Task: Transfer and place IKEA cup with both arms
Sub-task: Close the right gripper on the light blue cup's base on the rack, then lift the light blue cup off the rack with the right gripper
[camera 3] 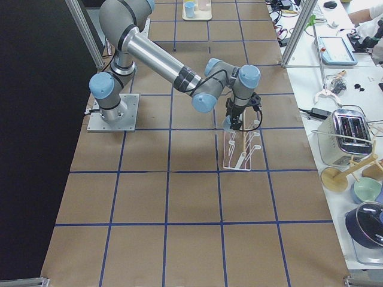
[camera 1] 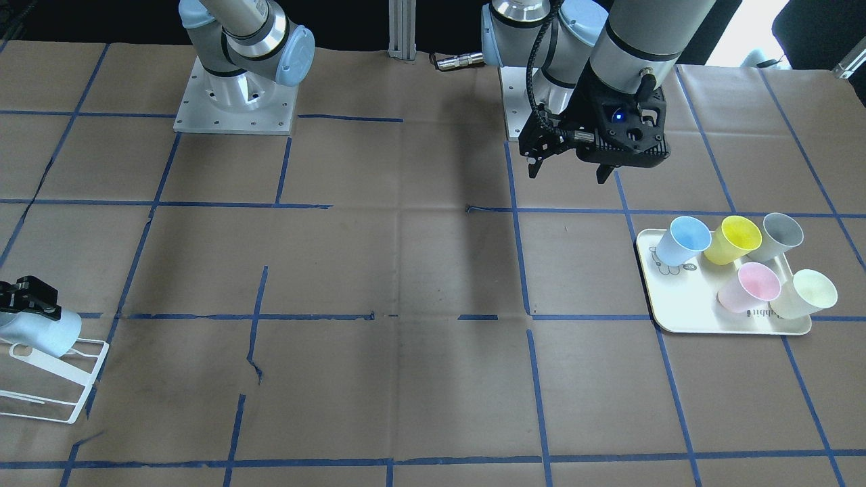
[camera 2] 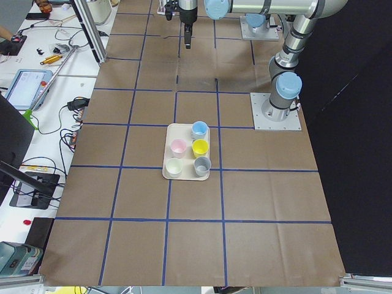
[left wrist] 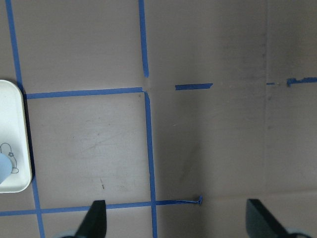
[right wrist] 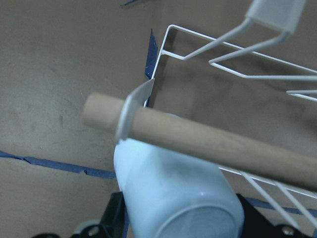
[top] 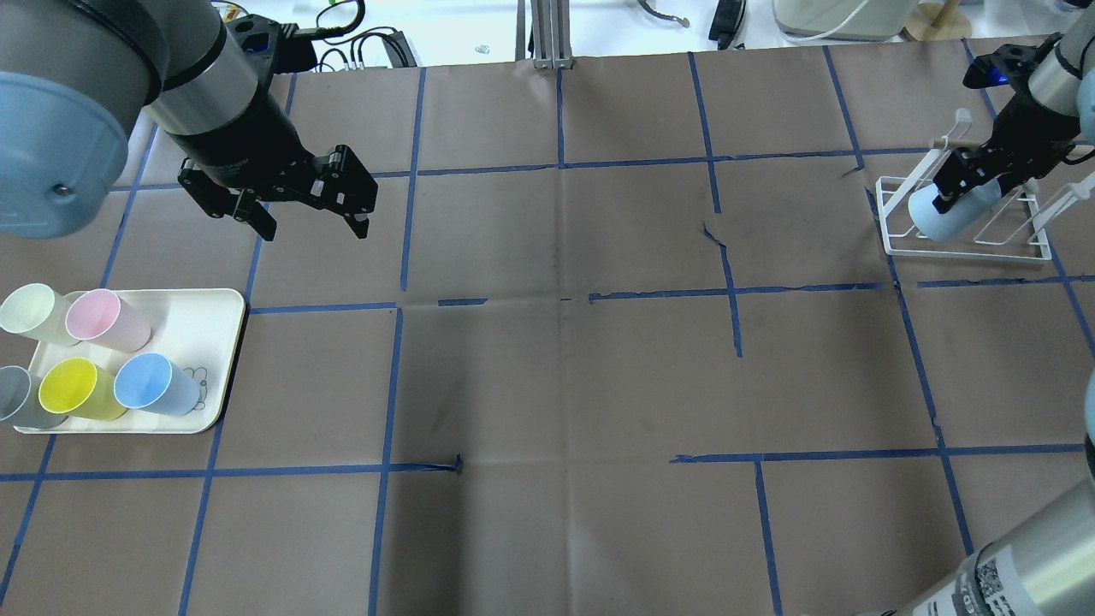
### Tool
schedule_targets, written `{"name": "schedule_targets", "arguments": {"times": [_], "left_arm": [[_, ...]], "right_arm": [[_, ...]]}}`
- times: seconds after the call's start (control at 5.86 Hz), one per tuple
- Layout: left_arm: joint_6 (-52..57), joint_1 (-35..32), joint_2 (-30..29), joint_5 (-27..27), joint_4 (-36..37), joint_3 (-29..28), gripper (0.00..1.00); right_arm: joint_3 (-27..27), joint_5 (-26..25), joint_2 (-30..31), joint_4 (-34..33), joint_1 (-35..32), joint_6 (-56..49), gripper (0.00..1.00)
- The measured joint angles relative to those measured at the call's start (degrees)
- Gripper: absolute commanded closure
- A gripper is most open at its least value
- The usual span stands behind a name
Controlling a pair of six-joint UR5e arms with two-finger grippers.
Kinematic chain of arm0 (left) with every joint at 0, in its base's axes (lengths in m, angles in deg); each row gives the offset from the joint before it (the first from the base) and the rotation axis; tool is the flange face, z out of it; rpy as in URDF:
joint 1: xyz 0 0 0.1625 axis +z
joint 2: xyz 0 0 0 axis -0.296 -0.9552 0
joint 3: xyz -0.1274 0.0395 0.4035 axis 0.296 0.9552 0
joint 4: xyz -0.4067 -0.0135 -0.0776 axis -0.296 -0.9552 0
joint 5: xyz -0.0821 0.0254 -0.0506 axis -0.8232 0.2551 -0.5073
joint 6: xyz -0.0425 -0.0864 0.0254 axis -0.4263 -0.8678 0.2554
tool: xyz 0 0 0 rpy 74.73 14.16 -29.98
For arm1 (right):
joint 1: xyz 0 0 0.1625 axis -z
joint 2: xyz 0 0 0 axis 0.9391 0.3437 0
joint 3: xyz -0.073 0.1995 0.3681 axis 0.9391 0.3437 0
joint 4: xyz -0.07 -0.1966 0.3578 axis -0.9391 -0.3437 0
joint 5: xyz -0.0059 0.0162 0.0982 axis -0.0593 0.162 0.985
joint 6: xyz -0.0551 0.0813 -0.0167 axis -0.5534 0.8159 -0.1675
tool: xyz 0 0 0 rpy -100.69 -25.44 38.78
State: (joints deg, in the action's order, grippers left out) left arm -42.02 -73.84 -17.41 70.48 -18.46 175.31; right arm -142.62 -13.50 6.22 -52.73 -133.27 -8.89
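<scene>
My right gripper [top: 960, 186] is closing on the pale blue IKEA cup [top: 939, 219], which is tilted over the near end of a white wire rack [top: 1018, 244]. In the right wrist view the cup [right wrist: 168, 188] lies between the fingers, and a wooden peg [right wrist: 208, 141] of the rack crosses in front of it. The cup [camera 1: 42, 333] also shows at the left edge of the front view. My left gripper [top: 312, 228] is open and empty, above the table just beyond the tray. A second blue cup [top: 156, 385] stands on that tray.
A cream tray [top: 205, 321] at my left holds pink [top: 98, 318], yellow [top: 73, 387], grey [top: 17, 402] and pale green [top: 30, 312] cups beside the blue one. Brown paper with blue tape lines covers the table. The rack's upright prongs [right wrist: 277, 20] stand beside the tilted cup.
</scene>
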Motion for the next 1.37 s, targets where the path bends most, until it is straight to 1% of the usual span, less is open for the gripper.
{"name": "schedule_targets", "arguments": {"times": [0.17,0.34,0.68,1.02,1.2,1.37], "left_arm": [[0.0,0.0,0.0,0.0,0.0,0.0,0.02],[0.0,0.0,0.0,0.0,0.0,0.0,0.02],[0.0,0.0,0.0,0.0,0.0,0.0,0.02],[0.1,0.0,0.0,0.0,0.0,0.0,0.02],[0.0,0.0,0.0,0.0,0.0,0.0,0.02],[0.0,0.0,0.0,0.0,0.0,0.0,0.02]], "right_arm": [[0.2,0.0,0.2,0.0,0.0,0.0,0.53],[0.2,0.0,0.9,0.1,0.0,0.1,0.53],[0.2,0.0,4.2,0.5,0.0,0.2,0.54],[0.2,0.0,9.1,1.2,-0.3,0.1,0.55],[0.2,0.8,12.3,2.6,-0.5,0.1,0.55],[0.3,3.1,15.6,5.5,-0.6,0.0,0.55]]}}
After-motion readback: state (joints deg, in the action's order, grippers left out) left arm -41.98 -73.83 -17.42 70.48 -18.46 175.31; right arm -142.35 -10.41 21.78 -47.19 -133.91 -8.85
